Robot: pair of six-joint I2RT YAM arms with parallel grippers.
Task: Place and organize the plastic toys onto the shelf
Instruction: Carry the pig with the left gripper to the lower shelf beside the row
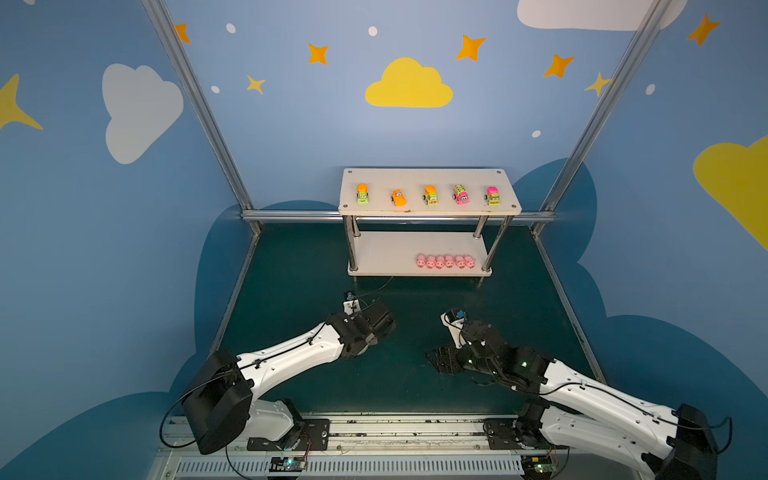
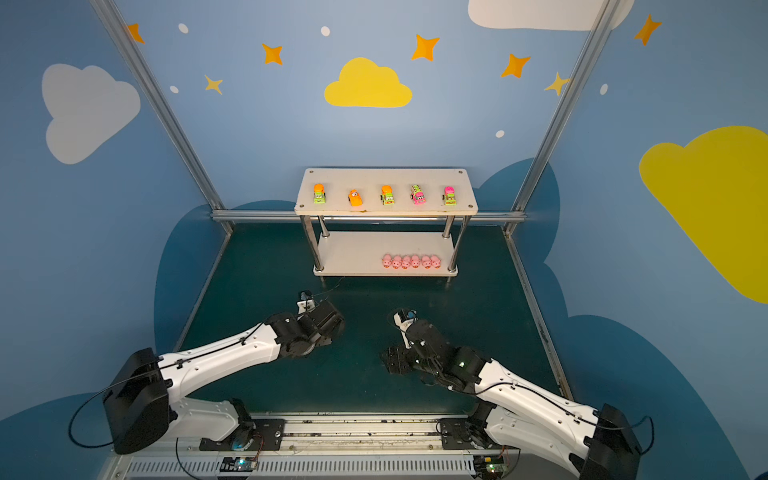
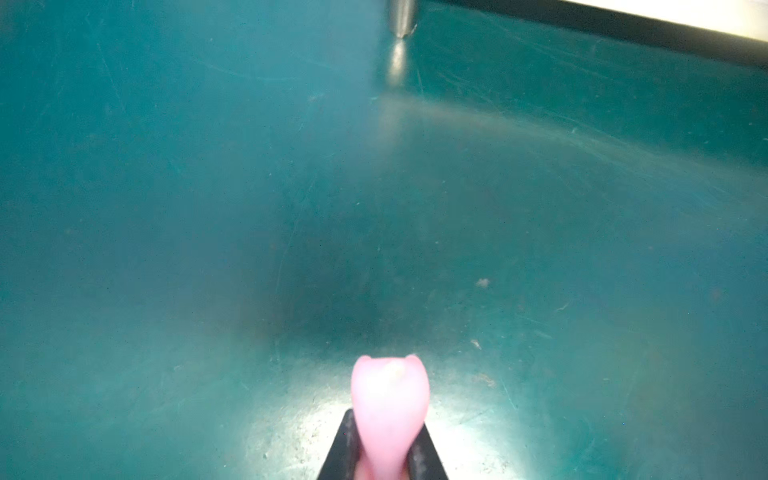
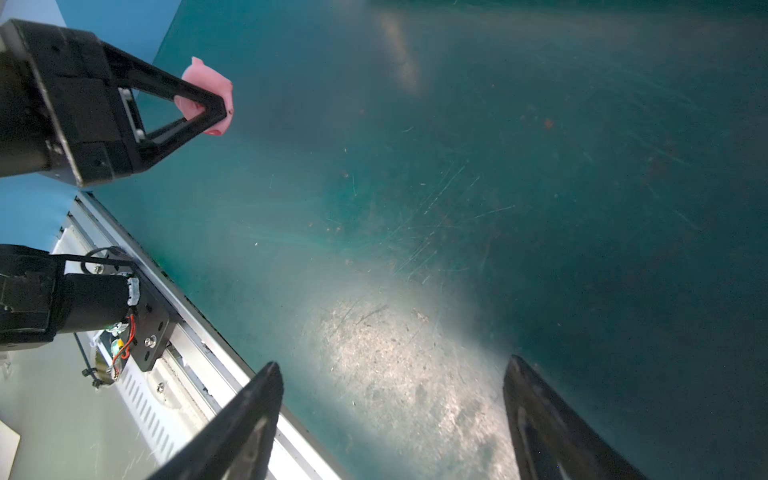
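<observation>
The white two-tier shelf (image 1: 428, 212) (image 2: 386, 212) stands at the back of the mat in both top views. Several toy vehicles (image 1: 431, 194) are spaced in a row on its top board. Several pink pigs (image 1: 445, 262) (image 2: 411, 262) line the right part of its lower board. My left gripper (image 3: 384, 415) is shut on one more pink pig (image 3: 390, 390), held just above the mat in front of the shelf. The right wrist view shows this pig (image 4: 208, 83) squeezed between the left gripper (image 4: 216, 110) fingers. My right gripper (image 4: 392, 363) stands open and empty, low over the mat.
The dark green mat (image 1: 316, 266) covers the table. Metal frame posts (image 1: 199, 108) rise at the back corners with a bar behind the shelf. A metal rail (image 1: 374, 428) carrying both arm bases runs along the front edge. A shelf post (image 3: 401, 16) shows ahead in the left wrist view.
</observation>
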